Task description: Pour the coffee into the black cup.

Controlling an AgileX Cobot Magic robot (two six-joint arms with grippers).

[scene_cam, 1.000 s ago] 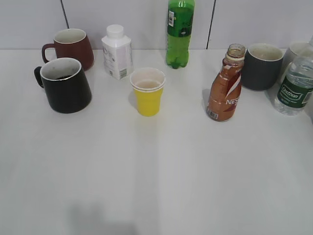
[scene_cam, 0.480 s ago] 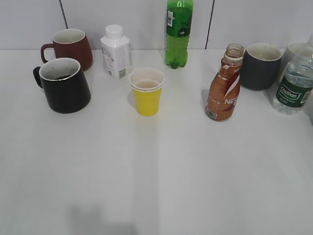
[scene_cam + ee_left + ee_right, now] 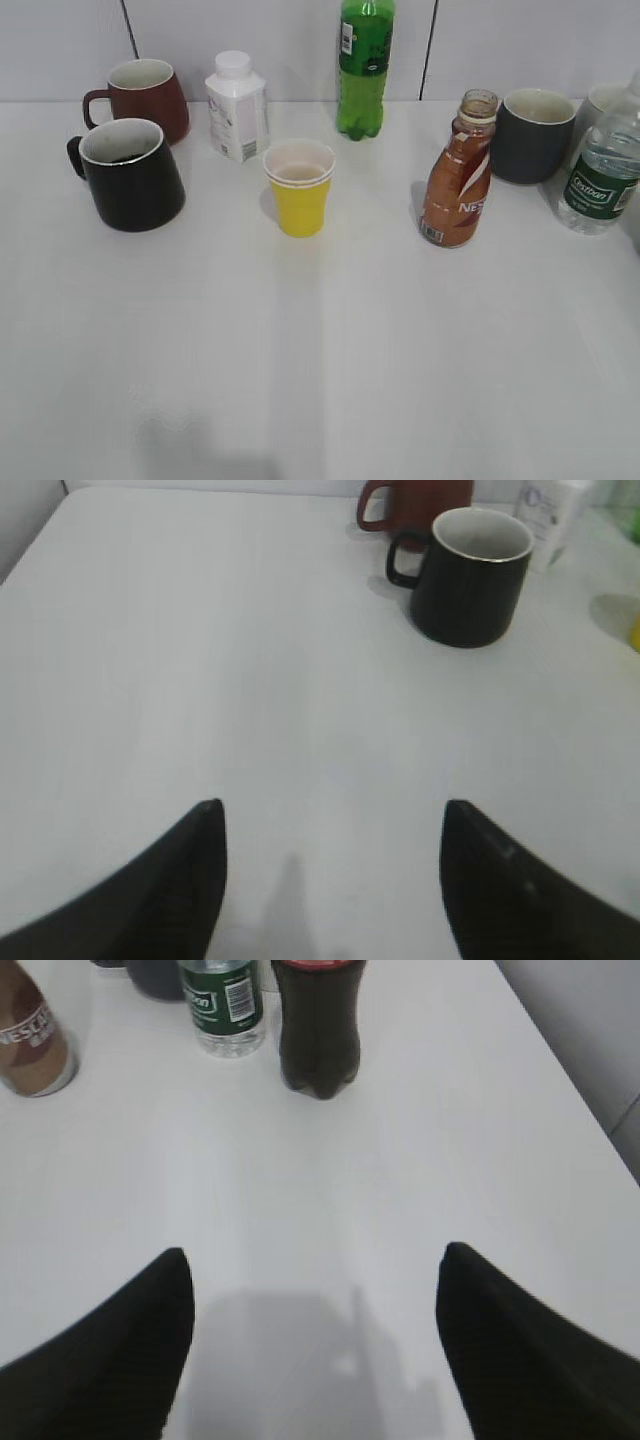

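Left wrist view: left hand spread empty above table, black cup well ahead.

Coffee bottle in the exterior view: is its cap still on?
No, the coffee bottle stands upright with its neck open and no cap on it.

The green bottle at the desk's far edge loses its cap to the exterior view's top. At the right edge, the water bottle and a pale cup are partly cut off. The dark soda bottle in the right wrist view is cropped above.
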